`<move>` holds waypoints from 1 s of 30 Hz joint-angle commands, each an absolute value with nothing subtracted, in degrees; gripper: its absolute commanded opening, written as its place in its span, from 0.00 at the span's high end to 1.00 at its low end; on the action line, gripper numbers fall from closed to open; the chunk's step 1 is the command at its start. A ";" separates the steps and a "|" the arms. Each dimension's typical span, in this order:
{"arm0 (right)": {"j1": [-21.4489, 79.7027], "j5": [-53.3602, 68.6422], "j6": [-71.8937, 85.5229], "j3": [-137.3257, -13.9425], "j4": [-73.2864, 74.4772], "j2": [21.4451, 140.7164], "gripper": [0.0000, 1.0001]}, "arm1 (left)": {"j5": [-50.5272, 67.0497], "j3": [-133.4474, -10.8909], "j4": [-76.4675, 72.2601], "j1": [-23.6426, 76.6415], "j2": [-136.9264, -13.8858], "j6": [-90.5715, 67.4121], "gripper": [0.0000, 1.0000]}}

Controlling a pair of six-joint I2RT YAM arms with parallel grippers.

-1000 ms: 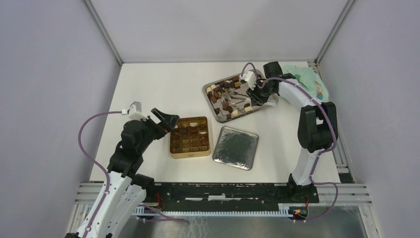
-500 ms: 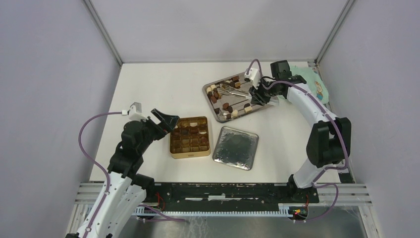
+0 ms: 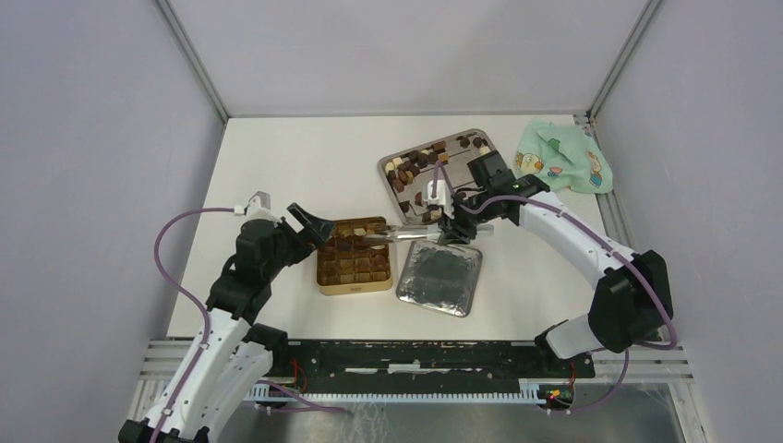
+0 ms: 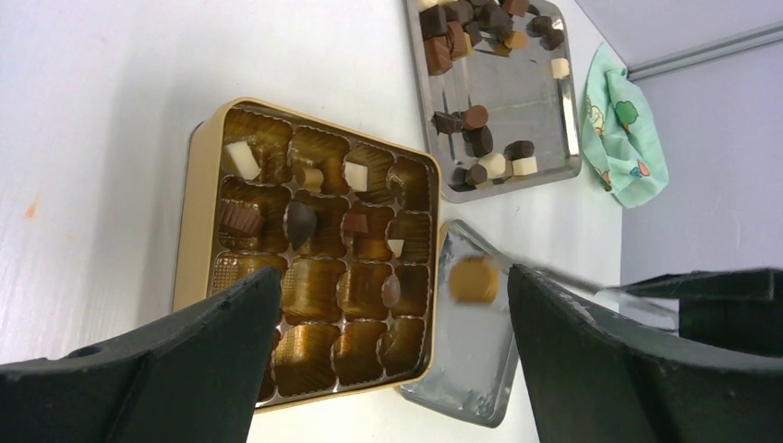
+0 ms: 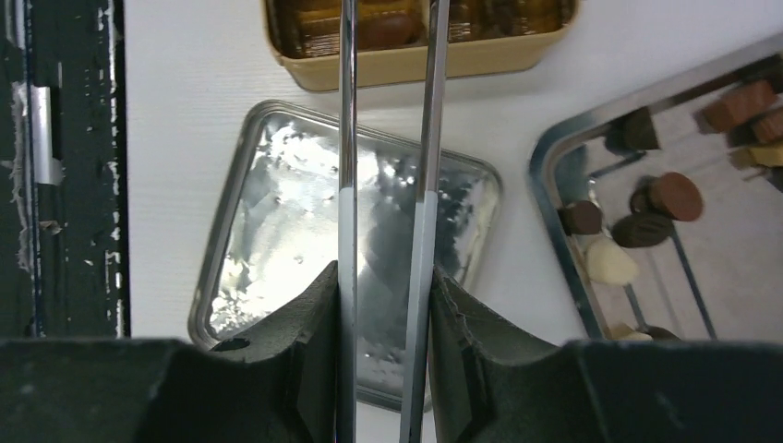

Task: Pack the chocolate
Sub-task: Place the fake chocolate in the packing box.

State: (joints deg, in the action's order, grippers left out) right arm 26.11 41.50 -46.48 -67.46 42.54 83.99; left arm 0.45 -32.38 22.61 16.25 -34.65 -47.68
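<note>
The light is bright and even, coming from above, and my arms throw only faint, soft-edged shadows on the white table in the top view. The frame posts there lean outward toward the corners, a wide-lens bend. From my right wrist the silver lid glares in mottled white patches, the tongs carry bright streaks along both blades, and my right gripper is a dark, soft mass at the bottom edge. From my left wrist, my left gripper looms black and out of focus, and the light-brown chocolate is blurred. The gold tin is sharp, with warm glints in its cells.
</note>
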 commanded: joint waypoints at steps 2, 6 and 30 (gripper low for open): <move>31.25 39.69 -44.98 -65.24 38.69 82.92 0.88 | -1.58 -32.62 23.54 16.41 -35.00 -48.96 0.03; 34.25 35.68 -43.86 -65.54 37.79 84.70 0.86 | -1.80 -32.39 23.94 16.41 -34.60 -49.03 0.03; 38.16 30.65 -40.33 -66.85 36.67 87.96 0.54 | -2.11 -31.73 24.87 16.42 -32.26 -49.66 0.03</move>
State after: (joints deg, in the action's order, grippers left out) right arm 37.89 30.02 -41.15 -64.95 38.17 88.05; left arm -1.41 -31.73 24.91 16.27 -32.88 -47.72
